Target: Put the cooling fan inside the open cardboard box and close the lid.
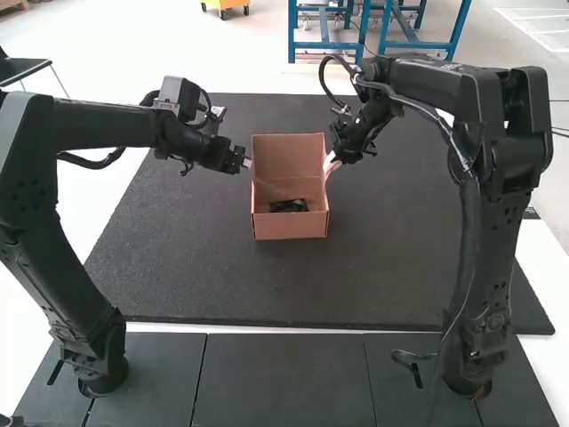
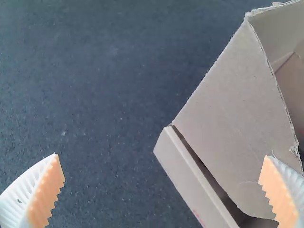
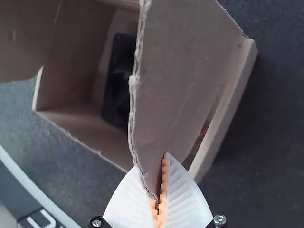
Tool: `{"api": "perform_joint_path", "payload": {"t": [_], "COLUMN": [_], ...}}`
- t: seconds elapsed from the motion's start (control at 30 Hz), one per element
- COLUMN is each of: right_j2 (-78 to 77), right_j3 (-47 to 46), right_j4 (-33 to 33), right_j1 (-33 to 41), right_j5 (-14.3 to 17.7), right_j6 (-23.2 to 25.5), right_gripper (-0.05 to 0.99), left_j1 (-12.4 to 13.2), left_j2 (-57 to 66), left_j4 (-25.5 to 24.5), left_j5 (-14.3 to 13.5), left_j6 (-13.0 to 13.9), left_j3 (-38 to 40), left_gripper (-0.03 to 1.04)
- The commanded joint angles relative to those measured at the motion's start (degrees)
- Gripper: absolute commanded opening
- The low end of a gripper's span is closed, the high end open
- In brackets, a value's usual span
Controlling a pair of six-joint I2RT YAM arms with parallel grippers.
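Observation:
An open cardboard box (image 1: 289,222) stands in the middle of the dark mat, its back lid (image 1: 286,157) standing up. The black cooling fan (image 1: 289,206) lies inside on the bottom and also appears as a dark fan (image 3: 118,80) in the right wrist view. My right gripper (image 1: 333,163) is at the box's right side, shut on the edge of the right flap (image 3: 185,85). My left gripper (image 1: 242,160) hovers at the box's upper left corner, open, with the left flap (image 2: 237,137) between its white ribbed fingers (image 2: 40,192).
The dark mat (image 1: 178,249) has free room all round the box. White floor (image 1: 89,178) lies to the left of the mat, and black base plates (image 1: 284,378) carry the arms at the front.

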Motion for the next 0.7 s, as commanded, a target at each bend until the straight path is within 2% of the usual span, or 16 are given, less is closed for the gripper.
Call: {"api": "perform_joint_path", "payload": {"t": [0.0,0.13,0.47,0.53,0.63,0.67], "right_j2": [1.0,1.0,1.0,1.0,1.0,1.0], "right_j3": [1.2,0.7,-2.0,-1.7,-1.1,-0.9], "right_j4": [-0.5,-1.2,-2.2,-2.9,-3.7,-4.1], "right_j1": [0.6,0.6,0.6,0.6,1.5,1.7], "right_j5": [3.3,5.4,6.1,5.4,1.8,1.7], "right_j6": [-2.0,-3.1,-4.5,-4.4,-3.4,-3.4], "right_gripper": [-0.01,-0.01,-0.01,-0.01,-0.01,-0.01], "left_j1": [-0.4,-0.5,-0.4,-0.5,-0.5,-0.5], "left_j2": [-0.4,-0.9,-1.7,-1.8,-1.8,-1.8], "left_j4": [-0.5,-1.4,-2.1,-2.1,-2.1,-2.0], "left_j5": [1.0,1.1,1.4,1.4,1.4,1.4], "left_j6": [1.5,1.8,2.1,2.1,2.1,2.1], "left_j3": [1.3,1.4,1.1,1.1,1.1,1.1], "left_gripper": [0.97,0.97,0.97,0.97,0.97,0.97]}}
